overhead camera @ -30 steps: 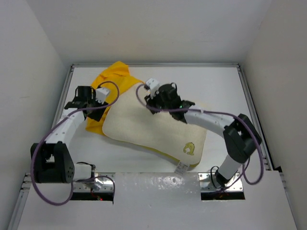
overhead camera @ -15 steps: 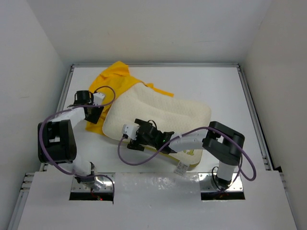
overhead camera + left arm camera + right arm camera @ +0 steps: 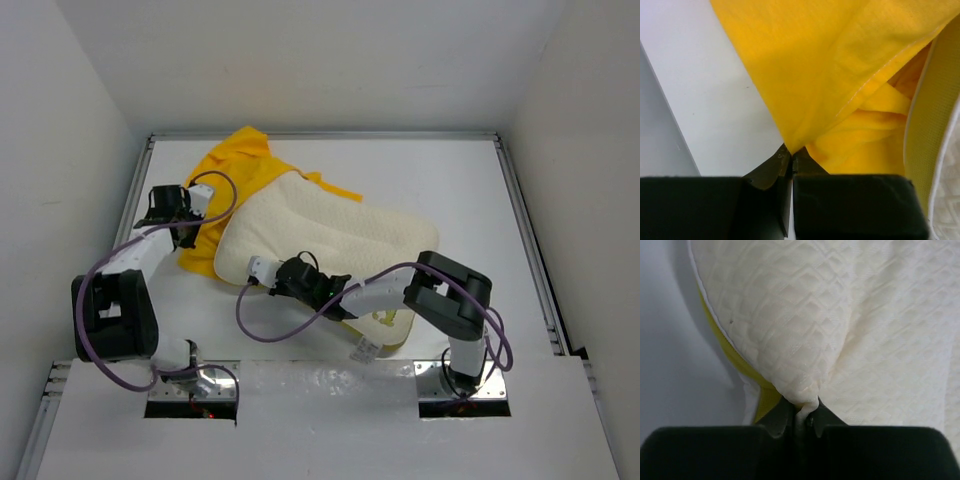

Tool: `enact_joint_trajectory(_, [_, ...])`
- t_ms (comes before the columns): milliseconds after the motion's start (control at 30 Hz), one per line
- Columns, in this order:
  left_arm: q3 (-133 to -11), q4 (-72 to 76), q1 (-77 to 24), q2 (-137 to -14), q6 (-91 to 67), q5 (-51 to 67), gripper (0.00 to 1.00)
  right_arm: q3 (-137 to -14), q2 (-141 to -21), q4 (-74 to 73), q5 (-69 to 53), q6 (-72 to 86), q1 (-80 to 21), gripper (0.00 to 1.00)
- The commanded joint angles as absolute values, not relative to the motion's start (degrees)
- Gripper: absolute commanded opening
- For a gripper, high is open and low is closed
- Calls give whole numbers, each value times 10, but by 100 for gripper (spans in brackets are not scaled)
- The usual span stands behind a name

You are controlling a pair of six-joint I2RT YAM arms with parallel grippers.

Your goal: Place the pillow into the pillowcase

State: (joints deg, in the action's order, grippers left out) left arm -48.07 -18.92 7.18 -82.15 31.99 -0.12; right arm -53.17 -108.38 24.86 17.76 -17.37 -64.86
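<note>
The pillowcase (image 3: 805, 65) is clamped in the left gripper (image 3: 791, 156); the pillow (image 3: 840, 330), bulging just ahead, is pinched by the right gripper (image 3: 801, 415).

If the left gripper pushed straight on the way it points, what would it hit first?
The pillowcase: the left gripper pinches its fold, with more yellow cloth straight ahead; the pillow seems off to one side.

You've got a lab-type robot cell here: plain white walls (image 3: 300, 60) box in a white table (image 3: 450, 180), metal rails (image 3: 320, 134) edge it, left arm (image 3: 130, 262) and right arm (image 3: 382, 292) bolted on.
</note>
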Motion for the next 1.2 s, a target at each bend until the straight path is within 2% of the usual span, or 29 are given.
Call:
enact_joint_trajectory(0, [-495,-190,70,-798,308,-5,0,-558,-1102,254,203,-165,-647,1])
enact_joint_trajectory(133, [-520,-246,70,-765,314,40,0,-587,-1097,243,211,-153,-647,0])
enact_joint_trajectory(367, [-543,-318,67,-712,323,101,0,-658,-1043,265,176,-14,-615,0])
enact_joint_trajectory(533, [-556,-367,46,-672,358,140,0,-758,-1104,239,182,61,-568,0])
enact_joint_trajectory(733, [-552,-395,25,-665,386,105,0,-791,-1108,239,167,145,-521,0])
enact_joint_trajectory(867, [-583,-423,19,-661,393,168,0,-848,-1150,200,170,151,-520,0])
enact_joint_trajectory(967, [-611,-453,6,-658,407,234,0,-884,-1191,183,202,189,-518,0])
enact_joint_trajectory(1167, [-583,-442,-74,-674,403,239,0,-895,-1222,190,281,334,-499,0])
